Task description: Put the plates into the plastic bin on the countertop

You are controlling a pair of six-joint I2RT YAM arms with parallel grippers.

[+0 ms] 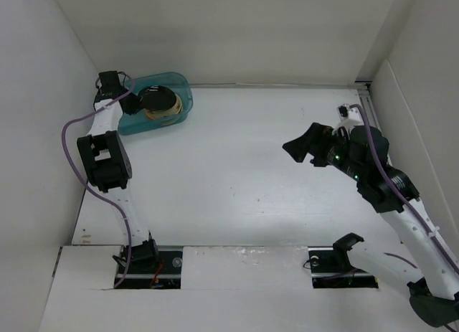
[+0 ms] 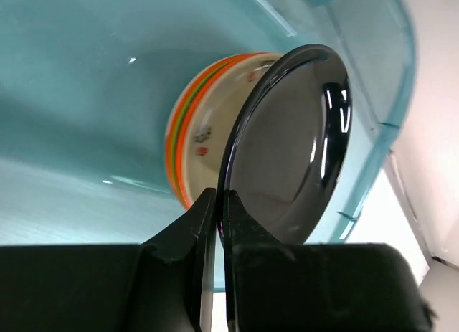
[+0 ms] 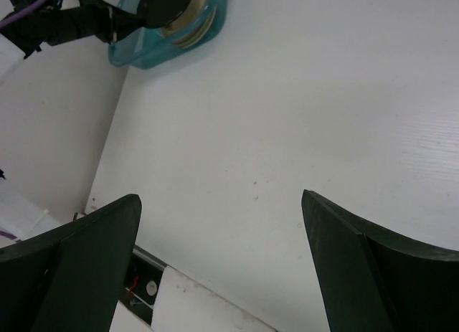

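At the far left corner of the tabletop [image 1: 251,167], we find the plastic bin [image 1: 133,125] already holding nearly everything. The left claw [image 2: 217,199] reaches into it, pressed tight on the rim of a glossy black plate [image 2: 294,145]. It holds that plate tilted just above the stack [image 2: 193,131] resting on the bin's floor. Whether the plate's far edge touches the stack we cannot tell.

The right claw [image 1: 305,142] hangs over the right side of the tabletop, spread wide and carrying nothing, well apart from the bin.

We judge the task to be close to its end. The overhead view shows no plate lying outside the bin, so what seems left is to lower the black plate onto the stack and let go.

Counting what shows: one bin and one black plate in the grip. In the stack we see two orange rims with one lime-green rim between them, then cream ware facing the wrist camera. How many cream plates there are, and whether a second black plate lies among them, we cannot tell, since the held plate hides much of the pile.
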